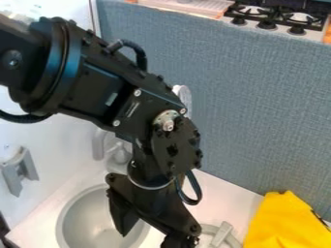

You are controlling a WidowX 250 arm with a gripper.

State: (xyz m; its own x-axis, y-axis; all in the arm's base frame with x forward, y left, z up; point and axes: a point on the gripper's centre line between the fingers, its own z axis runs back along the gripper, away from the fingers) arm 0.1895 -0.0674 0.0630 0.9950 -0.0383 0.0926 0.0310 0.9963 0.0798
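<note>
I see the basin sunk in the left of the worktop, a faucet behind it, a round fitting to its right, and a cloth farther right, before a panel. Beyond that panel lies a stove; a bracket is on the left wall.

Surroundings, white worktop.
I log yellow cloth at lower right, in front of a blue-grey divider. Beyond it: black-grated stove, pale ribbed tray beside. Left: grey faucet; grey bracket by the white wall.
</note>
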